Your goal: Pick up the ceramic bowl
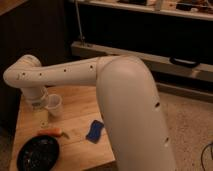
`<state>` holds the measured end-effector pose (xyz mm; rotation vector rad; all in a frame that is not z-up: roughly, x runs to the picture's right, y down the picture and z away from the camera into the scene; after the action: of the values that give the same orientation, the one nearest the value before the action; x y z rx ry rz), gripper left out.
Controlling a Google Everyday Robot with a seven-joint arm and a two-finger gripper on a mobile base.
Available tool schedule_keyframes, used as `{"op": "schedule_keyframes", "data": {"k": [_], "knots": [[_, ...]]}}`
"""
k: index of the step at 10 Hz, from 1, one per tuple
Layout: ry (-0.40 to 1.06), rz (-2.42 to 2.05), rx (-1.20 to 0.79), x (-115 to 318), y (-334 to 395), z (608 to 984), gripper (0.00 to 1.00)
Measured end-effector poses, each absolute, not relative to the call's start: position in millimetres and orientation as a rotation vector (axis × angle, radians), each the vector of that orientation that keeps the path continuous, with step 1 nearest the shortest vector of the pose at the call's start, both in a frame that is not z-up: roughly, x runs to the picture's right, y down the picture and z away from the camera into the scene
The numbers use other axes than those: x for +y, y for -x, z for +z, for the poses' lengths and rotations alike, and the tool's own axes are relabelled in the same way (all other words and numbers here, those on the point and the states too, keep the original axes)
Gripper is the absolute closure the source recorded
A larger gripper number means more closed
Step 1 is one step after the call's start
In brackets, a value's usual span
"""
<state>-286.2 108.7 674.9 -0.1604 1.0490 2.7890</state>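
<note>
The ceramic bowl (37, 153), wide, black and glossy, sits on the wooden table (80, 107) at its front left corner. My white arm reaches from the lower right across to the left and bends down at the wrist. The gripper (43, 116) hangs below that wrist, just left of a small white cup (54, 105), behind and a little above the bowl. It stands open and holds nothing. The bowl's front edge is cut off by the bottom of the view.
An orange, carrot-like object (50, 132) lies just behind the bowl. A blue sponge (95, 131) lies to the right, close to my arm. A dark shelf unit (150, 45) stands behind the table, with speckled floor (190, 120) to the right.
</note>
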Motion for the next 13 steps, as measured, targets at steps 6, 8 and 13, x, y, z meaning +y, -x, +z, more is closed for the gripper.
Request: {"op": "schedule_keyframes", "data": {"k": [6,8,13], "knots": [[0.243,3.243,1.259,156.8,195.5,638.2,0.2],[0.309,3.376,1.494,170.4,162.5,667.8,0.2],[0.917,3.388,1.709,181.0,153.6,686.5,0.2]]}}
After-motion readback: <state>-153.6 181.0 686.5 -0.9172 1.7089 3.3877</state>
